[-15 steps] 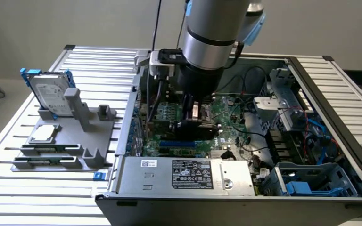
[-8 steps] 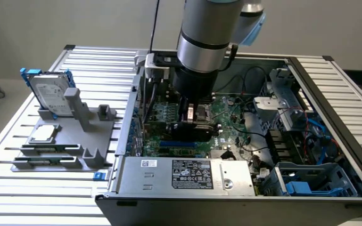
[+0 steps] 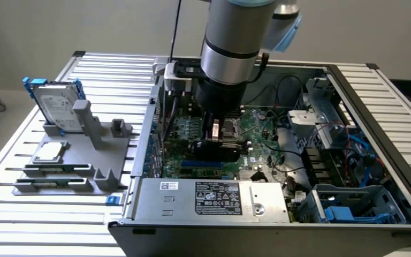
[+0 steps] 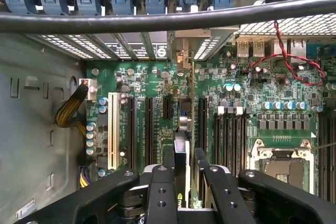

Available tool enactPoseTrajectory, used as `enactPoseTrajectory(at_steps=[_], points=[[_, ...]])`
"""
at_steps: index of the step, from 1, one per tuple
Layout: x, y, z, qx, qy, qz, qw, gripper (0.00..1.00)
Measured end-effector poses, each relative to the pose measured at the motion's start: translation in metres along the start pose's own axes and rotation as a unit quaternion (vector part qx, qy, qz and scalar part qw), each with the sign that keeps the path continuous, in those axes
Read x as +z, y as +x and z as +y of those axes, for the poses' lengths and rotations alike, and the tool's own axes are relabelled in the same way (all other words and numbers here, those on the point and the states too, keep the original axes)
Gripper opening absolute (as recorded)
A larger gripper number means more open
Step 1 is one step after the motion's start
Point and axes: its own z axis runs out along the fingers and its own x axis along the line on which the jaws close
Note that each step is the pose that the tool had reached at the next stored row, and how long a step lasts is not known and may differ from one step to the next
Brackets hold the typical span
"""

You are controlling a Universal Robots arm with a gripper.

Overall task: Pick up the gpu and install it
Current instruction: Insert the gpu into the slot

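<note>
Claw (image 4: 185,174) clenched on the gpu (image 4: 181,148). The card is held edge-on between the fingers, inside the open computer case (image 3: 263,241), low over the motherboard (image 4: 152,85).

Judgement: the edge-on hold keeps the card's connector edge facing the long black expansion slots (image 4: 148,129). Whether it is touching a slot cannot be told.

Around it:
- A thick black cable (image 4: 157,22) crosses close to the wrist camera.
- A red wire (image 4: 286,51) loops over the board.
- A yellow-black cable bundle (image 4: 71,108) lies beside the white slot (image 4: 113,129).
- The CPU socket (image 4: 281,163) sits apart from the card.

None of these lies between the card and the slots.

On the worktop (image 3: 105,67), right beside the case, a grey holder (image 3: 84,144) carries a hard drive in a blue frame (image 3: 52,104) and memory sticks (image 3: 55,169).
</note>
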Motion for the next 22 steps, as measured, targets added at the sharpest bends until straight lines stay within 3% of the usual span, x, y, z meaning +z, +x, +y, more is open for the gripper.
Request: enactPoseTrajectory(at_steps=[22], points=[[0.0094, 0.0001, 0.0030, 0.014, -0.0006, -0.0015, 0.9999, 0.26]])
